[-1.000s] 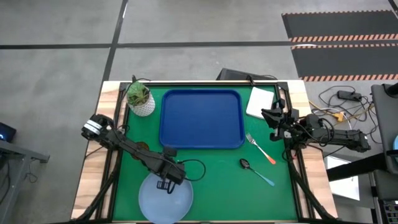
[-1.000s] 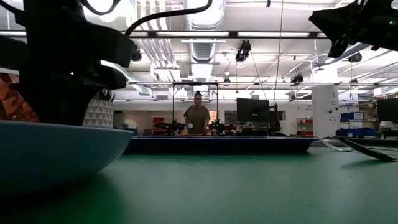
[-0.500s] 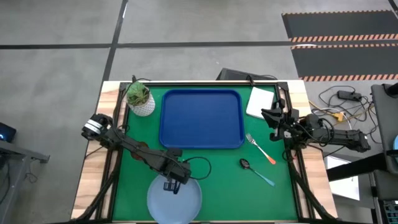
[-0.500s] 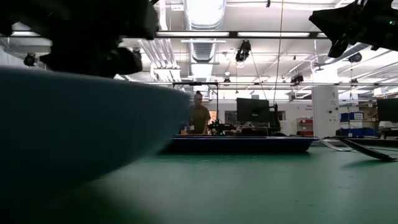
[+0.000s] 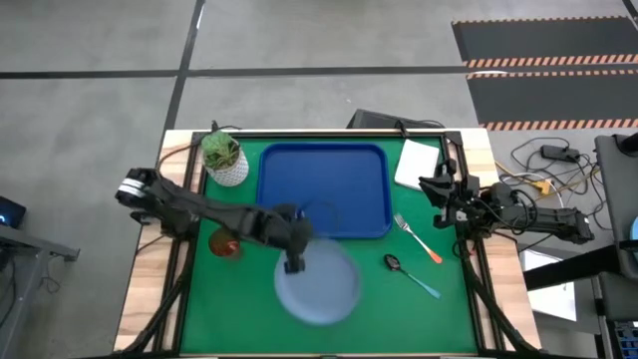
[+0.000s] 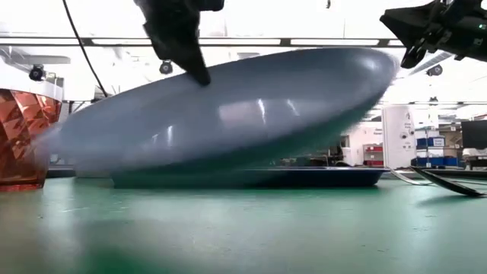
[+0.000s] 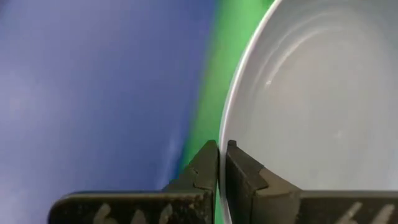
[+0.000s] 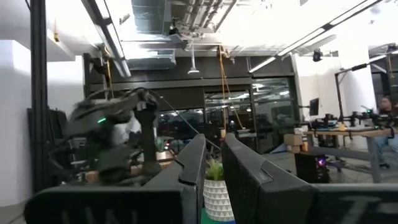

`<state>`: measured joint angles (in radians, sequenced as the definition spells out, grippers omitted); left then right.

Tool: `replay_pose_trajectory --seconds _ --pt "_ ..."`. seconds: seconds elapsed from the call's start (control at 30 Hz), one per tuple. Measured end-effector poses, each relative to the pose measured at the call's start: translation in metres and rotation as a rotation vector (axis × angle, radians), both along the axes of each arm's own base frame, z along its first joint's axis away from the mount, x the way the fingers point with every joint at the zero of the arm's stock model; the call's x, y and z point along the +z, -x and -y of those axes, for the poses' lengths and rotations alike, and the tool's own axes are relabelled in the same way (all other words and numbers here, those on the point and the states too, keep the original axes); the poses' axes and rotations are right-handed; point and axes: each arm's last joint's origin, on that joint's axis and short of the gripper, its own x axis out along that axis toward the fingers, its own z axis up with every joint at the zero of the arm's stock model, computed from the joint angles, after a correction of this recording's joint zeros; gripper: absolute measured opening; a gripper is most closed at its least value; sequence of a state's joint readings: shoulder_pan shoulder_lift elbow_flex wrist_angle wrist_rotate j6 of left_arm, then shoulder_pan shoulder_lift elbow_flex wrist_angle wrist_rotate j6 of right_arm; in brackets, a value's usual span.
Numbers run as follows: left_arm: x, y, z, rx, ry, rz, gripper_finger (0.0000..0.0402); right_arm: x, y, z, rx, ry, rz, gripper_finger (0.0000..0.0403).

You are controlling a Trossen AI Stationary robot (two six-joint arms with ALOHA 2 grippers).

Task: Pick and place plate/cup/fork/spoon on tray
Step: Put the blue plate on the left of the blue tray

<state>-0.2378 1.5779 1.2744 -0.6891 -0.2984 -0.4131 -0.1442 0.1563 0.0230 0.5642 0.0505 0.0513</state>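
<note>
My left gripper (image 5: 292, 264) is shut on the pale blue plate (image 5: 319, 284), which hangs over the green mat just near of the dark blue tray (image 5: 324, 189). In the low view the plate (image 6: 228, 114) fills the middle, tilted. The red-orange cup (image 5: 225, 243) stands on the mat left of the plate. The orange-handled fork (image 5: 419, 239) and the blue-handled spoon (image 5: 411, 275) lie on the mat right of the tray. My right gripper (image 5: 436, 189) hovers shut above the table's right side, empty. My left gripper pinches the plate's rim (image 7: 222, 134) between its two fingers, one finger on the inner side and one on the outer side. It comes from above, at the plate's left edge. The plate is lifted clear of the mat and tilted, its free side higher.
A white pot with a green plant (image 5: 224, 158) stands at the tray's far left corner. A white rectangular block (image 5: 419, 163) lies at the far right. The tray's inside (image 7: 93, 81) is bare.
My left gripper has gone from the table's near edge toward the right and the far side, toward the tray, and up. The plate has come off the mat with it and now hangs tilted just near of the tray. The cup has come into view.
</note>
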Motion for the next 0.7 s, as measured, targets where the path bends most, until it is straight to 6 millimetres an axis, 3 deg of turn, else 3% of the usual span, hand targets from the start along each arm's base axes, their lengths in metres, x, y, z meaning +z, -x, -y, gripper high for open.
replay_pose_trajectory --seconds 0.37,0.57,0.7 --pt "0.05 0.018 -0.077 0.333 0.021 0.26 0.0 0.007 0.0 0.0 0.015 -0.012 -0.009 0.0043" --pt "0.042 0.026 -0.116 0.566 -0.062 0.228 0.0 0.01 0.001 0.0 0.018 -0.02 -0.017 0.0043" --pt "0.019 0.024 -0.138 0.632 -0.078 0.146 0.0 0.012 0.001 0.0 0.021 -0.029 -0.035 0.0043"
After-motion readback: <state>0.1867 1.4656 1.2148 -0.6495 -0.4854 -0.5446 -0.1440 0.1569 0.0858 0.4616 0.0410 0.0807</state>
